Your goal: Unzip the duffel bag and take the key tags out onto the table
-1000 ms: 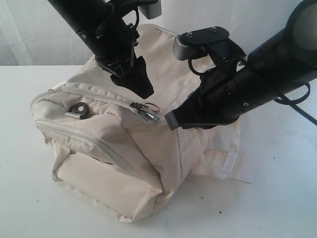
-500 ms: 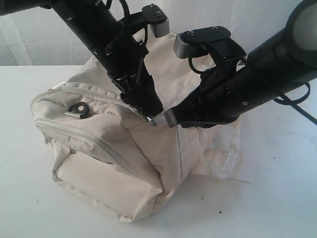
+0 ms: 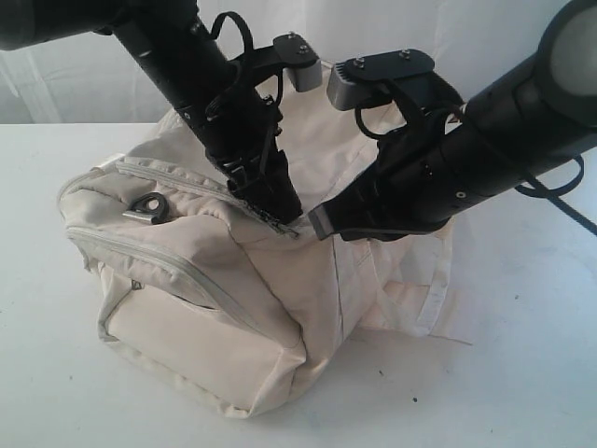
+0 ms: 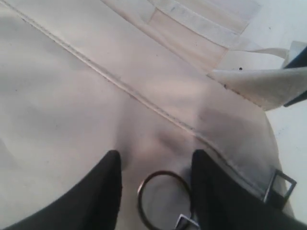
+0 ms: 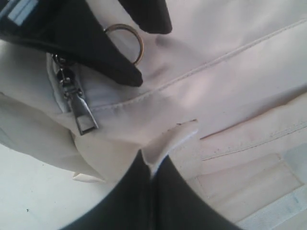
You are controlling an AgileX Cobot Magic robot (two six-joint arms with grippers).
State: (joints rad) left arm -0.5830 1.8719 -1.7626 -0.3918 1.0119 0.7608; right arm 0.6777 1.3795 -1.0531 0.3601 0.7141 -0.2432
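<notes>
The cream fabric duffel bag (image 3: 233,308) sits slumped on the white bench (image 3: 504,373). Its top zipper (image 3: 168,175) is closed, and the pull's metal ring (image 4: 163,196) lies flat on the cloth. A black D-ring (image 3: 145,207) rests just beside the zipper.

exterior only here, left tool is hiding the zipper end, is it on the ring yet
Observer: Not clamped. The left wrist view shows the left tool with its fingers apart and the metal ring lying between them.
Operator: whats the right tool doing
Observer: The right wrist view shows the right tool shut on a fold of the duffel bag near the zipper end.
Operator: pull tab visible
Observer: Yes, the zipper pull hangs beside the ring, ungripped.
</notes>
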